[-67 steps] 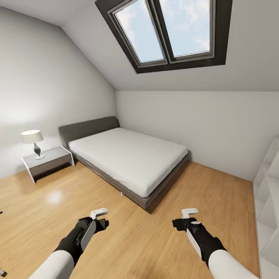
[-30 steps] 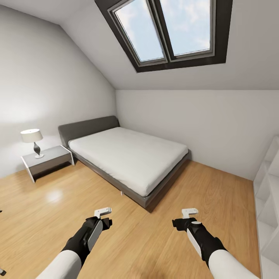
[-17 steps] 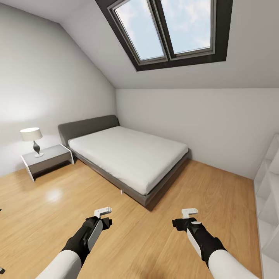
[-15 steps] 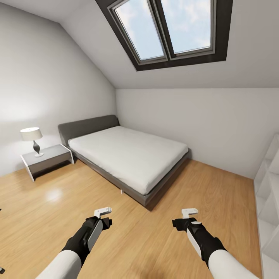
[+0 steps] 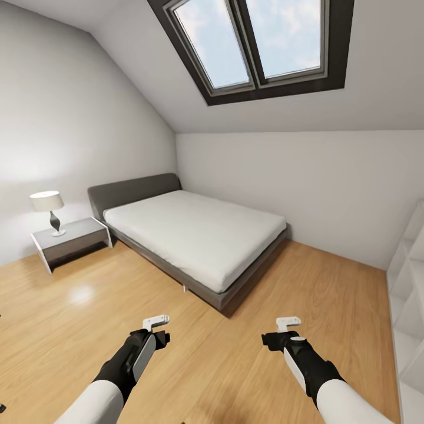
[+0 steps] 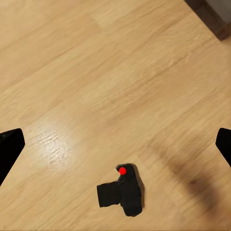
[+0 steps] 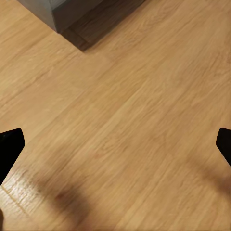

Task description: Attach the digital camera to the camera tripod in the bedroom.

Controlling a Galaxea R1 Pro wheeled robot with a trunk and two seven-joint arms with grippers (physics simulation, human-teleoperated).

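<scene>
**Operator:** Bedroom status: light wood floor (image 5: 70, 306), grey-framed bed (image 5: 194, 235) against the far wall, nightstand (image 5: 70, 241) with a lamp (image 5: 47, 206) beside the headboard, white shelving (image 5: 409, 306) along the right edge of the head view, skylight (image 5: 253, 41) overhead. Where is the task item?

**Technician:** Digital camera (image 6: 122, 192) lies on the bare floor, well apart from the bed, directly ahead of the left end effector (image 6: 115, 144) in its wrist view, red button (image 6: 122, 170) uppermost. Only what look like the tripod's foot tips are in sight, at the left edge of the head view.

**Operator:** End effector states?

**Technician:** Left: fingers spread wide, nothing held. Right end effector (image 7: 115, 144): fingers likewise spread wide, nothing held, over bare floor near the bed's foot corner (image 7: 57, 17).

**Operator:** Handling assessment?

**Technician:** Judged rigid, light and boxy; smooth casing may slip. Recommended hold: across the two flat sides of the body, clear of the button and the projecting front section. Grip moderately; the housing probably tolerates little crushing force.
</scene>
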